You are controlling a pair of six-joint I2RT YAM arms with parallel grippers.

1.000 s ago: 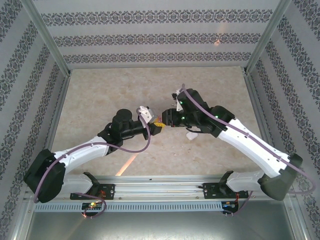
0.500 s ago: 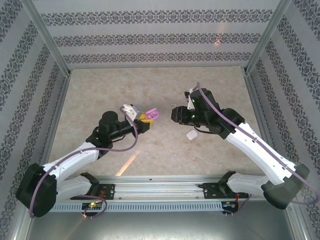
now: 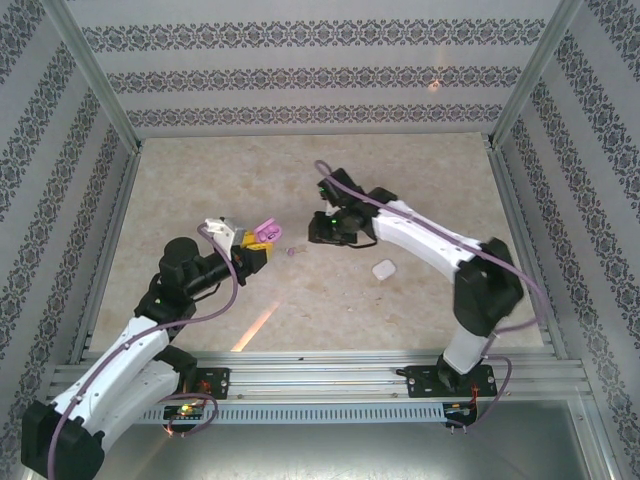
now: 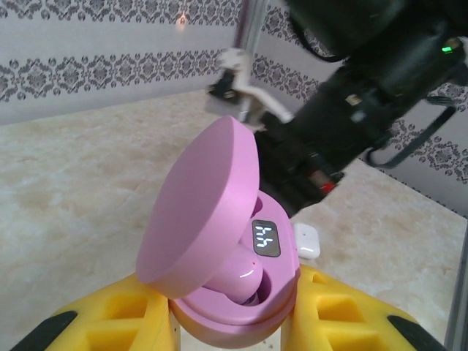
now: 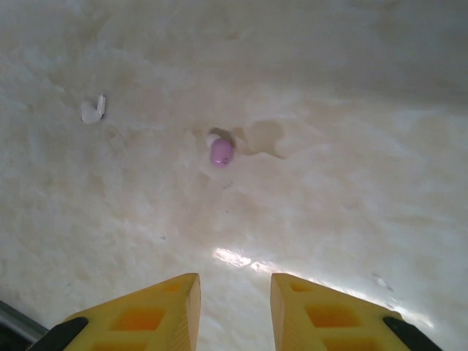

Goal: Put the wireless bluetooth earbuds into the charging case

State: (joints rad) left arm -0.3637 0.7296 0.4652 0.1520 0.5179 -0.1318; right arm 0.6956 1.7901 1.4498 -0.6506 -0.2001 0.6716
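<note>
You have three earbuds to count, all tiny, smooth, rounded plastic: two pale purple and one white. The seated purple earbud (image 4: 245, 279) sits inside the open purple case (image 4: 212, 219), a glossy oval shell with its lid tilted up and a small lit display. The loose purple earbud (image 5: 221, 152) lies on the mottled beige table (image 5: 351, 183). The white earbud (image 5: 91, 110) lies near it. Your left gripper (image 4: 234, 325) is clamped on the purple case. Your right gripper (image 5: 235, 292) hovers above the loose purple earbud, its yellow fingers apart and gripping nothing. One white case (image 3: 383, 268), rounded-square, rests on the table.
</note>
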